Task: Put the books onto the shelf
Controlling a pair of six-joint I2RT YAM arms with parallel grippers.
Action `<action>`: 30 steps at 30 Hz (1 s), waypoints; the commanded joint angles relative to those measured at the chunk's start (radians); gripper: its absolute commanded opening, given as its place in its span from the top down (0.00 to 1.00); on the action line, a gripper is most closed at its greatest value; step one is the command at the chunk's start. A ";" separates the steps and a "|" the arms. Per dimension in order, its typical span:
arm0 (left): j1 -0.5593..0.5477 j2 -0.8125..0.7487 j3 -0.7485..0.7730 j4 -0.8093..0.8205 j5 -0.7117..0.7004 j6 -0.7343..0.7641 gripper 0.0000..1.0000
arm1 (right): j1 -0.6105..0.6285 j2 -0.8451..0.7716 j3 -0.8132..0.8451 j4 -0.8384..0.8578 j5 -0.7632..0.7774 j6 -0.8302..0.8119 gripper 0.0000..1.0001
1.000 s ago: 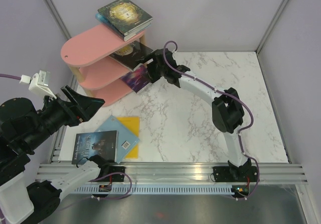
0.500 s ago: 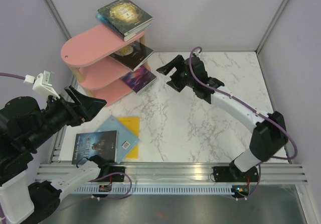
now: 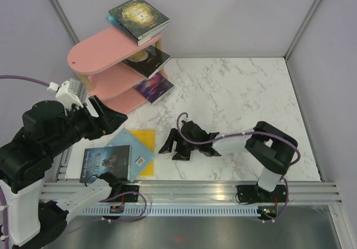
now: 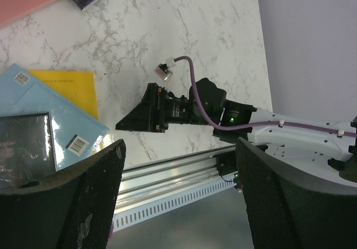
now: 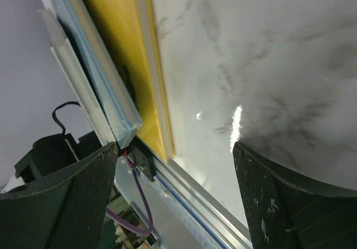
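Note:
The pink shelf [image 3: 103,51] stands at the back left. Two books [image 3: 138,18] are stacked on its top board, one dark book [image 3: 146,60] lies on the middle board and a purple one [image 3: 153,87] on the bottom board. On the table near the front lie a dark book [image 3: 106,162], a light blue book [image 3: 133,144] and a yellow book [image 3: 147,148], overlapping. My right gripper [image 3: 170,147] is low over the table just right of the yellow book [image 5: 120,53], open and empty. My left gripper [image 3: 114,118] hangs open above the pile, holding nothing.
A metal rail [image 3: 189,190] runs along the table's near edge, close to the pile. Purple-grey walls close in the left, back and right sides. The right arm's elbow [image 3: 273,148] sits over the marble table [image 3: 240,92] at the front right.
My right arm has pulled away from the shelf's lower boards and swung down to the table beside the book pile. My left arm has shifted slightly to the right.

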 commanded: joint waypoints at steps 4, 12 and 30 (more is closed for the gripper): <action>0.003 -0.003 -0.020 -0.027 0.024 0.013 0.18 | 0.116 0.152 0.134 0.231 0.013 0.053 0.14; 0.003 -0.027 -0.032 -0.056 0.004 0.010 0.18 | 0.133 0.208 0.171 0.297 0.011 0.095 0.21; 0.003 -0.023 -0.037 -0.052 -0.005 0.019 0.18 | 0.134 0.189 0.394 0.009 0.027 -0.029 0.32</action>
